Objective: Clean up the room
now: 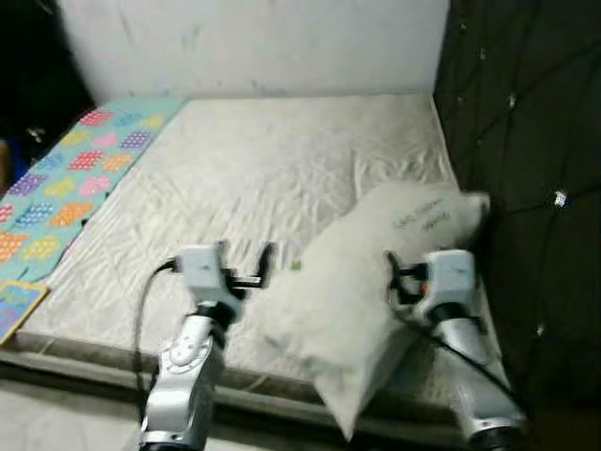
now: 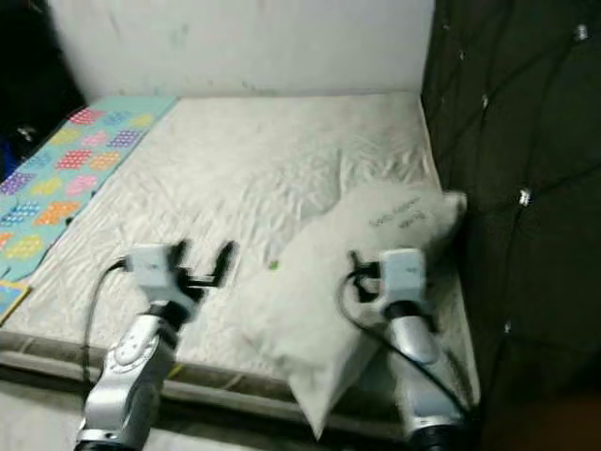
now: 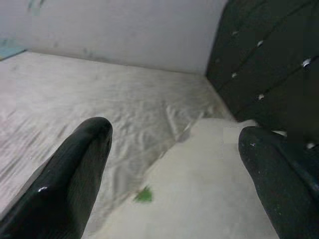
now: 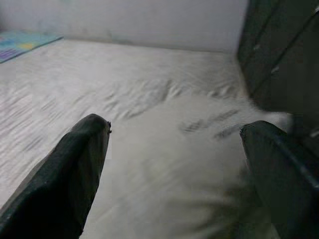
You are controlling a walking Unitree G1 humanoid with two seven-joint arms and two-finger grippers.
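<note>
Left eye view: a bare mattress with a wrinkled off-white cover ran up to a white wall, with a dark tufted headboard along its right side. The pillow lay on the mattress's near right corner, upper end against the headboard, lower end hanging over the front edge. Grey printed lettering showed near its top. A colourful patterned mat lay along the left side of the mattress.

Left pincer was over the mattress just beside the pillow's left edge, fingers spread apart, holding nothing. In the left wrist view both fingers framed the pillow's edge and a small green mark on it.

Right pincer was at the pillow's right side, close against it; contact was unclear. In the right wrist view its fingers stood wide apart with the pillow surface between them, nothing clamped.
</note>
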